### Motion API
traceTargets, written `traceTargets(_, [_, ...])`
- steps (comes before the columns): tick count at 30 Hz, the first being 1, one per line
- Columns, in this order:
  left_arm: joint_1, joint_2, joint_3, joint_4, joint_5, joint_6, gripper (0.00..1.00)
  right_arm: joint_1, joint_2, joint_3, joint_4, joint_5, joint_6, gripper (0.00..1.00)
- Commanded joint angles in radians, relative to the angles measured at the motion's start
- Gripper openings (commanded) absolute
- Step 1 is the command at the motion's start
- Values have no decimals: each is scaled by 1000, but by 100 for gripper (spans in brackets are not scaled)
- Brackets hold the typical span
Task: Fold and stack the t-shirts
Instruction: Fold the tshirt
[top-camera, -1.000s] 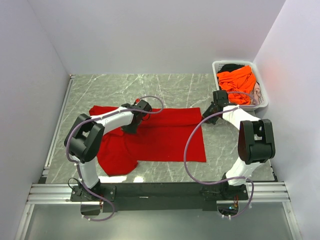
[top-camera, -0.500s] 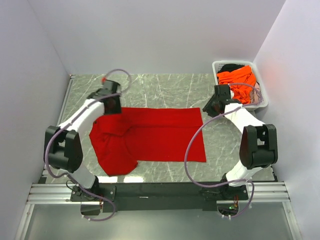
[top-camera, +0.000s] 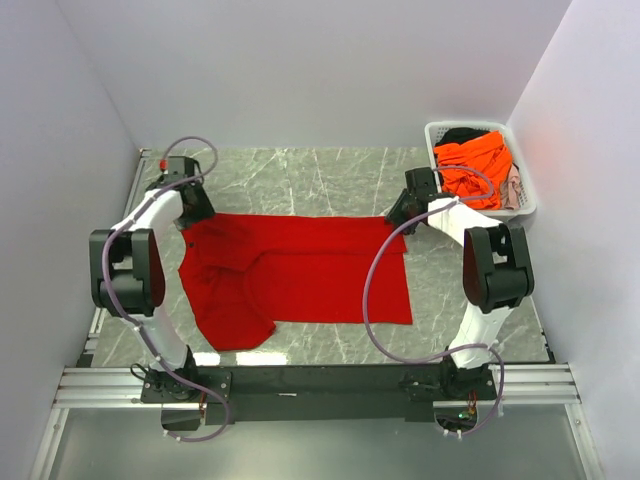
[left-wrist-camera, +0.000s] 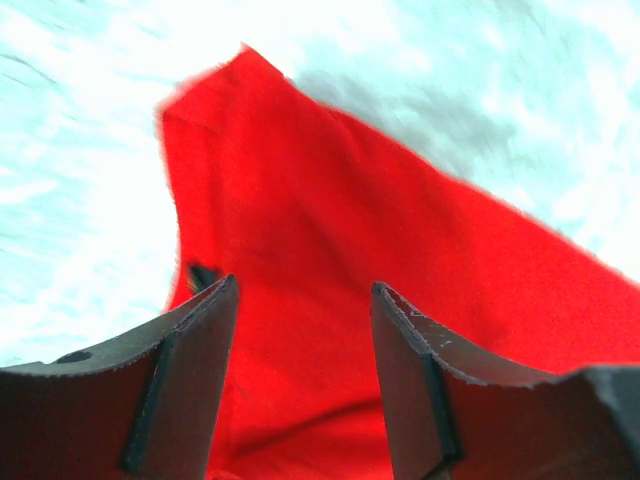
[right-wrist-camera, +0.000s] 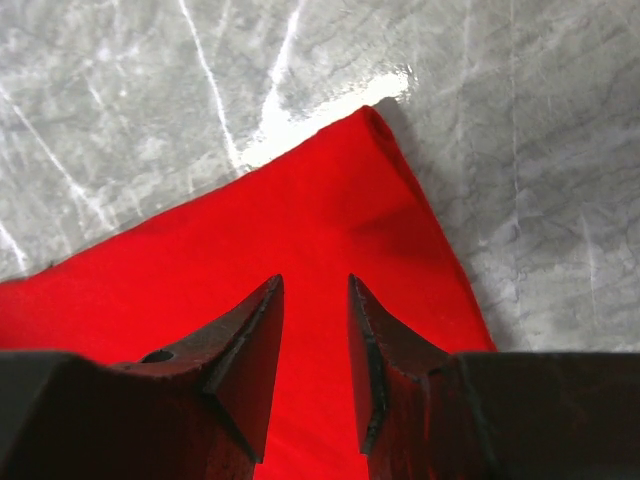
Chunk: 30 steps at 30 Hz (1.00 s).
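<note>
Progress is slight: the red t-shirt (top-camera: 300, 280) lies spread on the tabletop (top-camera: 330, 180), mostly smooth but rumpled at its left, with its far side folded over toward the middle and nothing stacked. An orange t-shirt (top-camera: 478, 160) and others sit in the basket (top-camera: 525, 205). The left tool (left-wrist-camera: 304, 285) and right tool (right-wrist-camera: 315, 280) hover over its far corners, jaws apart, holding nothing.

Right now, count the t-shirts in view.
4: bright red cloth t-shirt spread on the table; vivid orange t-shirt, dark t-shirt and pinkish-brown t-shirt in the white plastic basket. Others may be hidden.
</note>
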Motion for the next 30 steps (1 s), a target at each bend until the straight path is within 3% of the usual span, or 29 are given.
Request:
traceTargets(1, [64,-14,-12,87,8,-33,60,-3,15,49,17,5,-1,39])
traceTargets(14, [103,149,78,82,3,1,46,-3,110,91,21,-20,37,39])
traceTargets(22, [106,181,153,73,-18,33,6,-5,142,106,9,-1,51,38])
traceTargets(30, [132,209,206,58,-60,44,4,-6,158,133,-14,16,71,38])
